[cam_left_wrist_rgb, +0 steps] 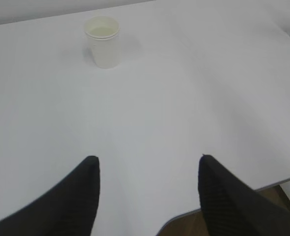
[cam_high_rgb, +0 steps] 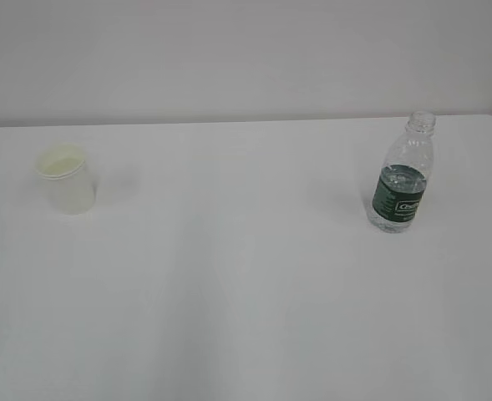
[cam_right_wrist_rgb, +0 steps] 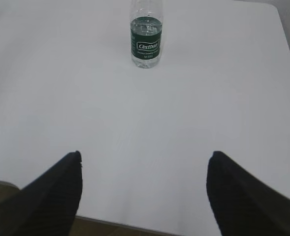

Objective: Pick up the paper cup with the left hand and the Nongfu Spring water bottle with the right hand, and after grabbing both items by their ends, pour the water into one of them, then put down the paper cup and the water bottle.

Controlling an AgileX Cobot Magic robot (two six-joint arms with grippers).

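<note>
Here, a white table (cam_high_rgb: 246, 292) meets a pale wall (cam_high_rgb: 246, 50).

The paper cup (cam_high_rgb: 64, 180), far left on the table, is white outside with a pale yellowish-cream inside; its rolled rim is white too. The water bottle (cam_high_rgb: 403, 174), far right, is clear ribbed plastic, capless, with a dark green label band (cam_right_wrist_rgb: 146, 45) bearing a white logo outlined in white lettering. The water inside it is colourless. The table (cam_high_rgb: 246, 301) is plain white without pattern, and the wall behind is a pale grey-white. The left gripper's fingers (cam_left_wrist_rgb: 80, 196) are black with fine ribbing, and the right gripper's fingers (cam_right_wrist_rgb: 233, 196) are black with the same ribbing
</note>
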